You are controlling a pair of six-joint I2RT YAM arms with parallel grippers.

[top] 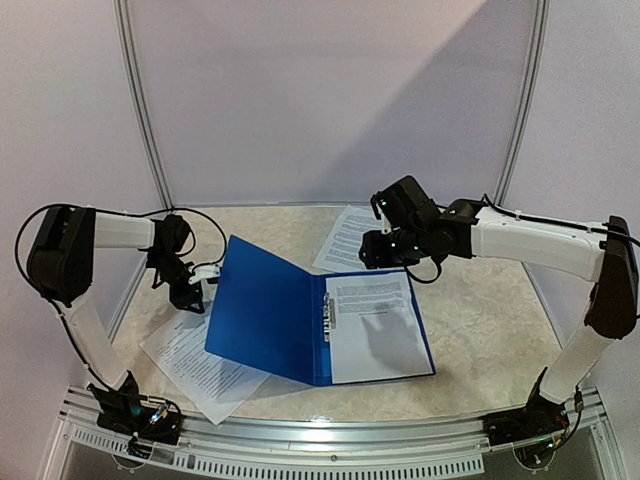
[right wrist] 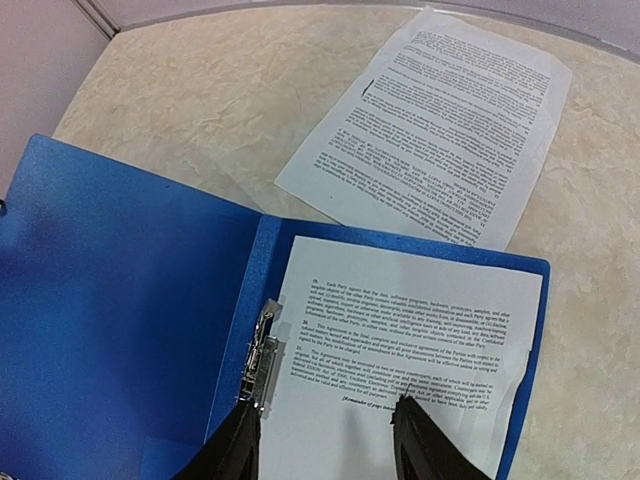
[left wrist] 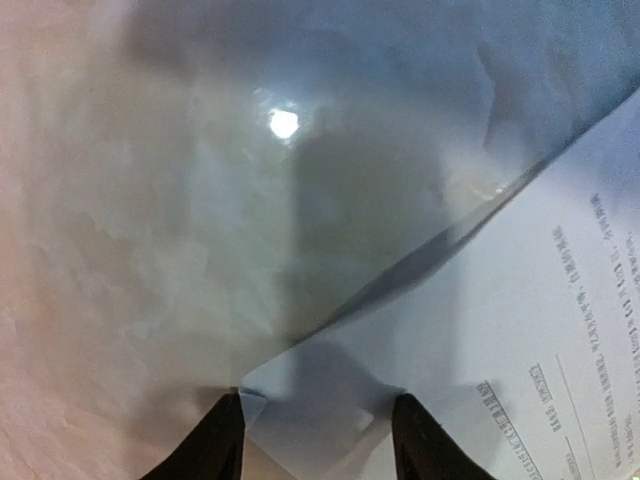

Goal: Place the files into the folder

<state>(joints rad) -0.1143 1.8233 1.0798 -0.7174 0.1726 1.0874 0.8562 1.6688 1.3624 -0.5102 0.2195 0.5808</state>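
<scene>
Desk (top: pixel 480 310), beige with a marbled pattern. We record a slotted aluminium rail (top: pixel 330 432) along its near edge, where both arms are bolted. Pale lilac wall panels (top: pixel 330 100) close it in at the back and sides, joined by slim metal posts (top: pixel 140 110).

Container, one: thin dark-blue plastic folder (top: pixel 265 310), lying open near the middle of the desk. Its right half lies flat, and its left cover stands tilted up off the surface. A metal clip (right wrist: pixel 262 355) runs along the spine, just left of the contents.

Sheets, three: white paper printed with dense lines of small black text. We count one inside the folder and two outside it.
- First sheet (top: pixel 375 325): flat on the folder's right half, just beside the clip.
- Second sheet (right wrist: pixel 440 130): on the bare desk behind the folder, near its far edge, lying askew.
- Third sheet (top: pixel 195 368): on the desk at the front left, partly under the folder's raised cover.

Left claw (left wrist: pixel 320 440): in the overhead view it sits by the outer edge of the raised cover. Its own camera shows a corner of the third sheet lying between its two fingers, which stand apart. That corner is not yet grasped.

Right claw (right wrist: pixel 325 440): over the folder's right half, above the first sheet. It is released, fingers apart, with only the page below showing in the gap.
</scene>
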